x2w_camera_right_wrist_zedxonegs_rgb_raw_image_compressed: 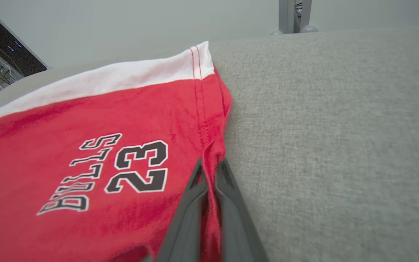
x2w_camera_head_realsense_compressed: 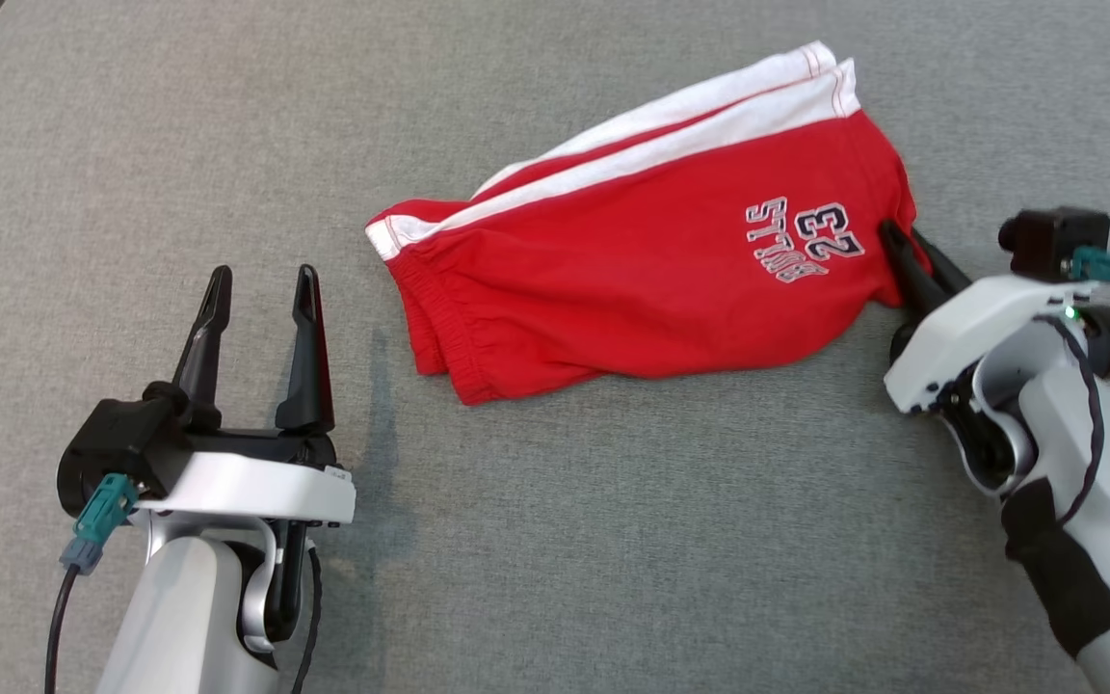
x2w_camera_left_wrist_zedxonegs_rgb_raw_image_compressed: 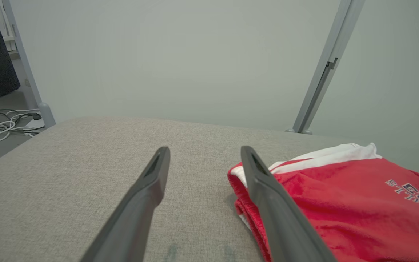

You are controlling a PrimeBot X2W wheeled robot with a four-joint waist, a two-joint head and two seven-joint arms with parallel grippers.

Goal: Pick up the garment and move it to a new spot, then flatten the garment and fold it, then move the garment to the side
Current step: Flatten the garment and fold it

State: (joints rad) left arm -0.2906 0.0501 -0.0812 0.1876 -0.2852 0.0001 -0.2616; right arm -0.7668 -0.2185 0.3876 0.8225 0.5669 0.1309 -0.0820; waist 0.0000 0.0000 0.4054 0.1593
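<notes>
Red basketball shorts [x2w_camera_head_realsense_compressed: 651,280], lying centre-right in the frame on the grey worktop [x2w_camera_head_realsense_compressed: 613,540], are being pinched at their right edge by the clenched jaws of the right gripper [x2w_camera_head_realsense_compressed: 902,231]. The jaws of the left gripper [x2w_camera_head_realsense_compressed: 264,280] are being held apart, empty, at lower left.

The shorts [x2w_camera_head_realsense_compressed: 651,280] are soft red cloth, a bit fuzzy, with white cloth stripes. The grey table cover [x2w_camera_head_realsense_compressed: 613,540] is rough woven cloth, not shiny at all. The left gripper [x2w_camera_head_realsense_compressed: 263,281] has dark, dull plastic fingers. Its wrist shell [x2w_camera_head_realsense_compressed: 247,487] is smooth white plastic, a little shiny. The pole [x2w_camera_left_wrist_zedxonegs_rgb_raw_image_compressed: 324,76] looks like smooth grey metal.
</notes>
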